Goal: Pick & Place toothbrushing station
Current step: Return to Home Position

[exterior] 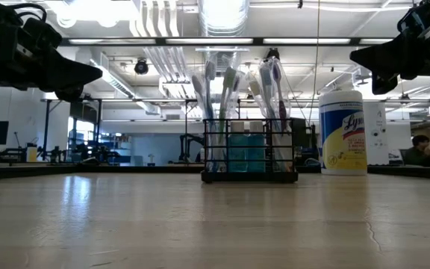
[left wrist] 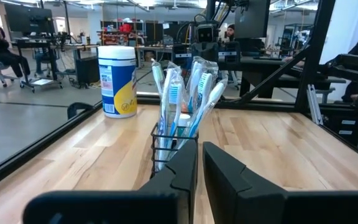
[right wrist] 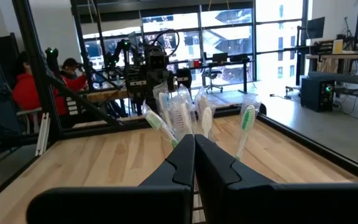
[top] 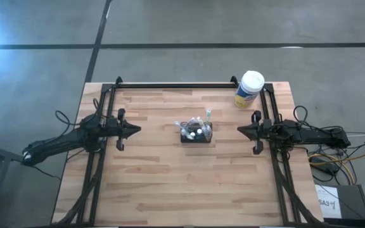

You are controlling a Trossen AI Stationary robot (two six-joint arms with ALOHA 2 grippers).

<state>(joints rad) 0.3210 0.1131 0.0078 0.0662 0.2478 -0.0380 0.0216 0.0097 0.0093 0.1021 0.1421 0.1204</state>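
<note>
Toothbrushing station (top: 196, 133) untouched, left fingers (left wrist: 180, 171) closed, right fingers (right wrist: 180, 160) closed, both empty

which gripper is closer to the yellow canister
The right gripper: the yellow canister stands at the far corner on its side, while the left gripper is beyond the black caddy from it.

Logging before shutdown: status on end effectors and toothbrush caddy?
Left end effector, right end effector shut, empty. Caddy mid-table, toothbrushes in. Canister clear of it.

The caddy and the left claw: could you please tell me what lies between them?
Nothing; in the high view, only bare table runs from the left claw to the caddy.
</note>
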